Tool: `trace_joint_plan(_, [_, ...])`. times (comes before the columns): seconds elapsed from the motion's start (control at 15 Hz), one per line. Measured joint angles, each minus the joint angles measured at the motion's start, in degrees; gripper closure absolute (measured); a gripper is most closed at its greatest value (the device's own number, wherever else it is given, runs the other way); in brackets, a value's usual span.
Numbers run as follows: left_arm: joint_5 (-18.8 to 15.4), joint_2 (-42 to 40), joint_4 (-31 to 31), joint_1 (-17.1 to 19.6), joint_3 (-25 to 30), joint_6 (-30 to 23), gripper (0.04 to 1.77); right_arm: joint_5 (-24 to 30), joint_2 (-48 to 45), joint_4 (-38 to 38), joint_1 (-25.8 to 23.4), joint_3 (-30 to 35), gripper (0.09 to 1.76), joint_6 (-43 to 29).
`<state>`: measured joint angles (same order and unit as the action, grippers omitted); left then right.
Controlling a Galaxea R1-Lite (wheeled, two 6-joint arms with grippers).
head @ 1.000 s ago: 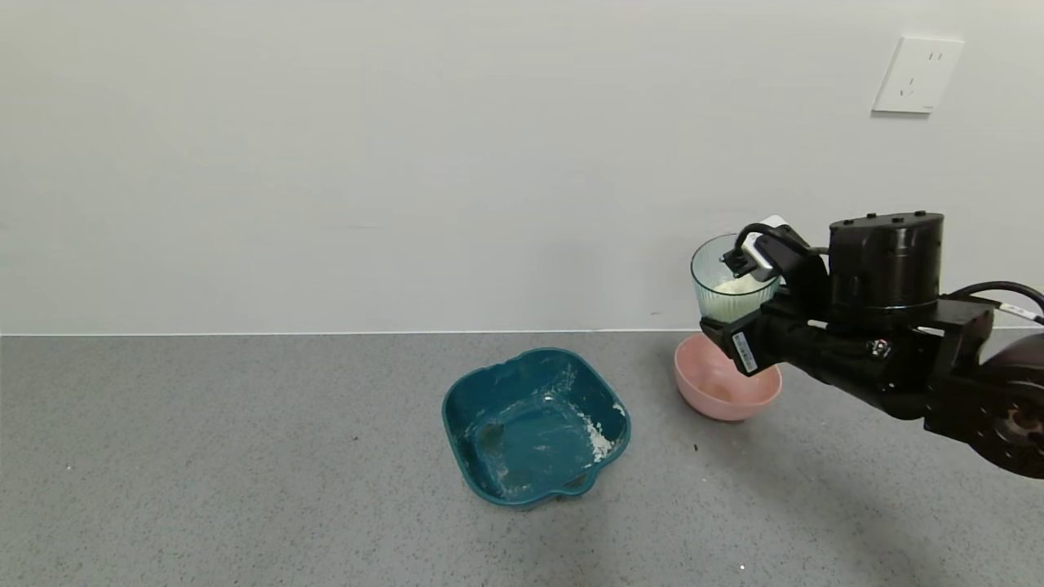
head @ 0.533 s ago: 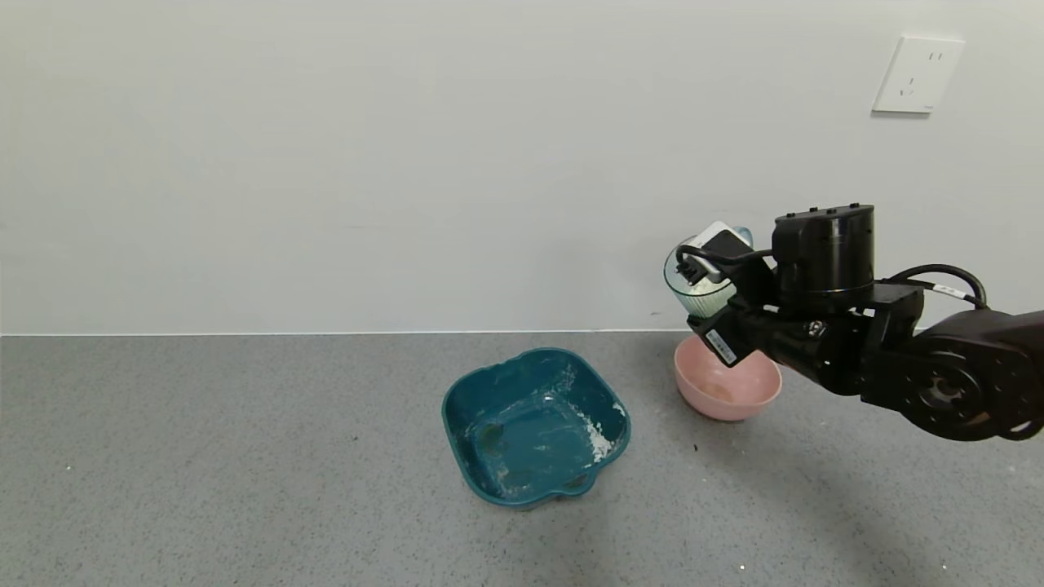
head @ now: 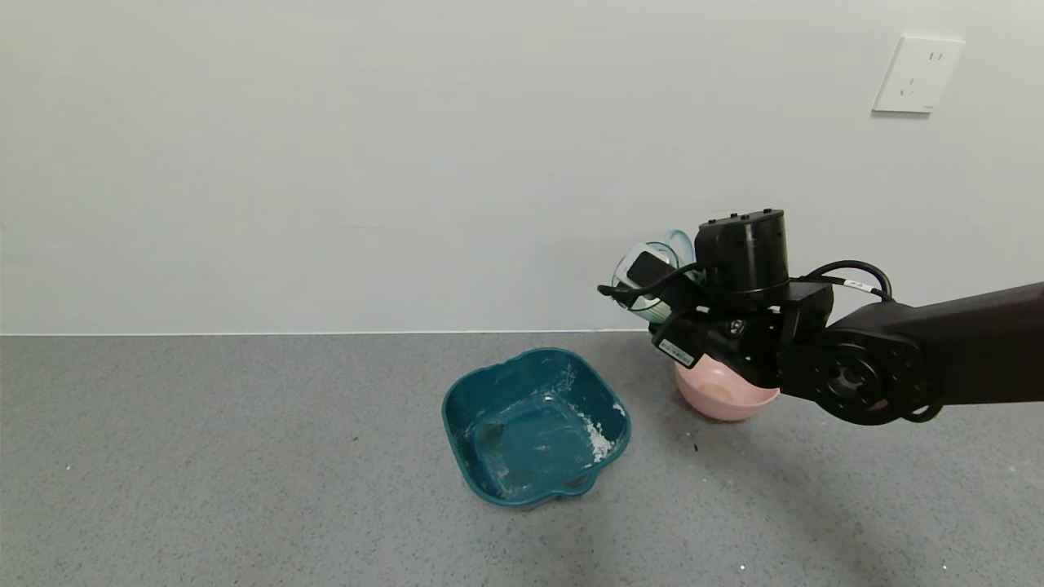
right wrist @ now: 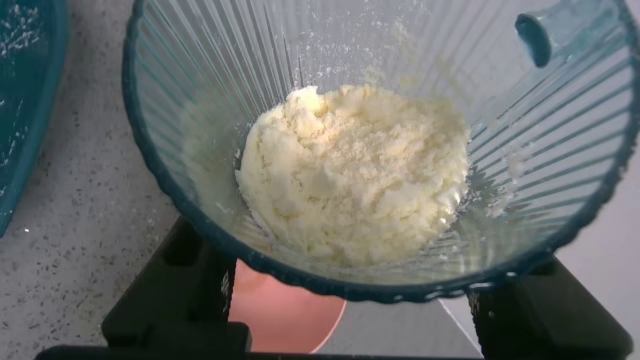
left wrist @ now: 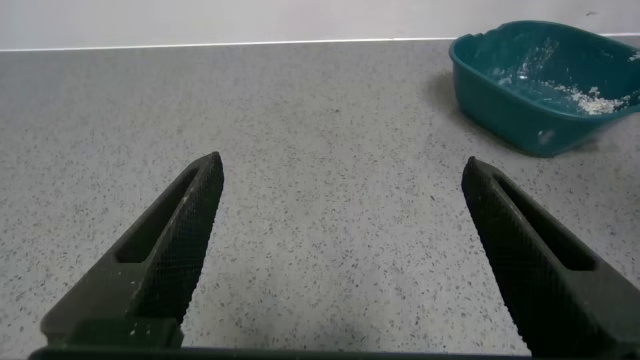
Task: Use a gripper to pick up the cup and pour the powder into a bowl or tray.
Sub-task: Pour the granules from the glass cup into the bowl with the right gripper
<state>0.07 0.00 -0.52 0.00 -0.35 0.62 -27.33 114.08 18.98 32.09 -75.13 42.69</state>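
My right gripper is shut on the translucent ribbed cup and holds it in the air, tilted to the left, above the left rim of the pink bowl. In the right wrist view the cup holds a clump of white powder. The dark teal tray, smeared with white residue, sits on the counter lower left of the cup; its edge shows in the right wrist view. My left gripper is open and empty over bare counter, with the tray farther off.
The grey speckled counter runs back to a white wall with a socket at the upper right. The pink bowl shows under the cup in the right wrist view.
My right arm has carried the cup to the left, from over the pink bowl toward the teal tray, and the cup has tilted further to the left.
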Motion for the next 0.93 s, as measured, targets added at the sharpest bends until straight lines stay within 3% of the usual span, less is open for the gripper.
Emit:
trace_joint_plan(0.47, [0.02, 0.00, 0.00, 0.00, 0.00, 0.00, 0.09, -5.79, 2.40, 0.94, 4.32, -2.93, 0.55, 14.23])
trace_joint_plan(0.93, [0.00, 0.00, -0.02, 0.00, 0.02, 0.00, 0.09, -9.02, 4.66, 0.96, 8.62, -2.55, 0.55, 21.14])
